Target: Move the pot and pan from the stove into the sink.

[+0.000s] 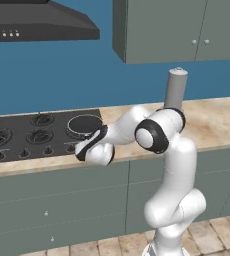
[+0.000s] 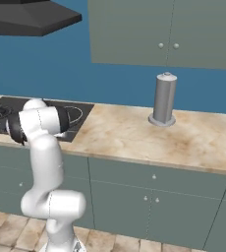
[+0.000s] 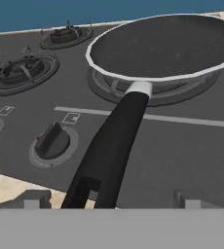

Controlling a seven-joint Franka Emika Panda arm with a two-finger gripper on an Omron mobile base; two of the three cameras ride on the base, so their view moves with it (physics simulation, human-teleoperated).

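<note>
1. gripper (image 3: pixel 109 202) jaws stand spread as wide as they go, one dark tip on each side of the pan's long black handle, near its free end – not clamped on it, and whether a tip touches it i cannot tell.
2. pan (image 3: pixel 165 46) sits on a burner grate at the right end of the stove (image 3: pixel 182 146), its thin pale rim ringing a matte dark inside, its handle running straight back toward the hand.
3. in the left base view the hand hangs low over the stove's front edge, just before the pan (image 1: pixel 84 125); other burners and a row of knobs (image 3: pixel 50 141) lie to the left.
4. stove is set in a beige marbled counter (image 2: pixel 134 135) – a tall grey cylinder (image 2: pixel 164 98) stands upright on it, well apart to the right.
5. grey-green cabinets (image 2: pixel 149 197) below and above, a blue wall behind, a dark range hood (image 1: pixel 37 25) over the stove, a tiled floor underfoot.
</note>
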